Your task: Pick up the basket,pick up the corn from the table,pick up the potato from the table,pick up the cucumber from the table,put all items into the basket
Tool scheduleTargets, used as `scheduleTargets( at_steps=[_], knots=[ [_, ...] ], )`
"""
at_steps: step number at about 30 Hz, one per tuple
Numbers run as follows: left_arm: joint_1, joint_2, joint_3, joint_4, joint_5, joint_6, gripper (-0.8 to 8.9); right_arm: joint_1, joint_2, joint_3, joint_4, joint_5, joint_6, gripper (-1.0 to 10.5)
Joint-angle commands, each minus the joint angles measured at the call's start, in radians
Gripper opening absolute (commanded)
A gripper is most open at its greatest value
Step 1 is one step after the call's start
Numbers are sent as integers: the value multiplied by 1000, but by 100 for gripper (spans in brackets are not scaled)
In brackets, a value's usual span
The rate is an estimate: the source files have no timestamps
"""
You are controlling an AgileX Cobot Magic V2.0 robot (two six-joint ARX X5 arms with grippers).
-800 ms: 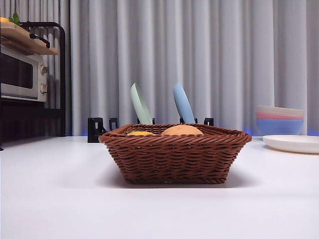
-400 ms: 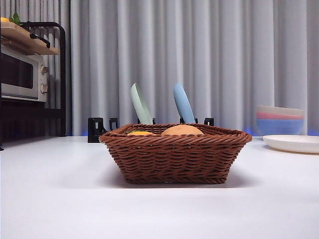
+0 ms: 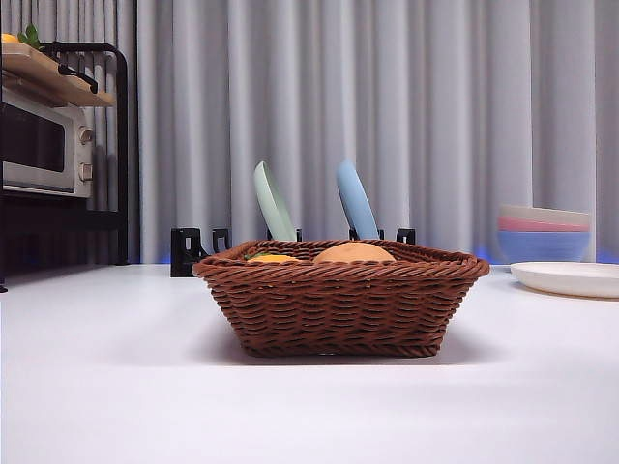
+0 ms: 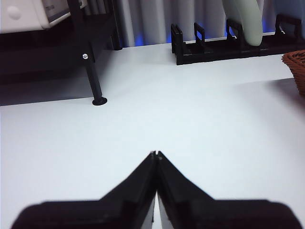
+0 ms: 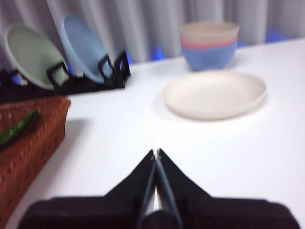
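The basket [image 3: 339, 298] stands on the table [image 3: 116, 387], upright and level. Above its braided rim the rounded top of the potato [image 3: 353, 253] shows, and just beside it a low orange-yellow crest of the corn [image 3: 273, 258]. In the right wrist view the cucumber [image 5: 18, 127] lies inside the basket, green against the weave, its far end near the rim.

Left gripper [image 4: 156, 155]: jaws pressed together, tips meeting, nothing between them. It hangs over bare tabletop, well apart from the basket — only a corner of wicker [image 4: 295, 69] shows at the far side of its view. Beyond it stand the black dish rack [image 4: 228, 45] and the foot of the black shelf frame [image 4: 99, 100].

Right gripper [image 5: 156, 153]: jaws likewise clenched tip to tip, holding nothing. The basket sits to one side of it, near but not touching; ahead of it lies the white plate [image 5: 214, 93], and beyond that the stacked bowls [image 5: 209, 45]. The green plate [image 5: 29, 56] and blue plate [image 5: 85, 46] stand tilted in the rack.

Neither arm appears in the front view — both are clear of the basket.
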Motion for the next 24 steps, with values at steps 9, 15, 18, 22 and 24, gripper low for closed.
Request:
scheduleTargets(
  at_steps=[9, 15, 18, 22, 24],
  knots=[
    [2, -1, -15, 1, -2, -3, -1, 3, 27, -11, -55, -65, -5, -16],
    [2, -1, -15, 1, -2, -3, -1, 3, 31, -11, -54, -45, -5, -16],
    [2, -1, -15, 2, -2, -3, -1, 3, 31, -11, -54, -45, -5, -16],
    [2, -1, -15, 1, -2, -3, -1, 3, 31, -11, -54, -45, -5, -16],
    [2, -1, -15, 1, -2, -3, -1, 3, 31, -11, -54, -45, -5, -16]
  ],
)
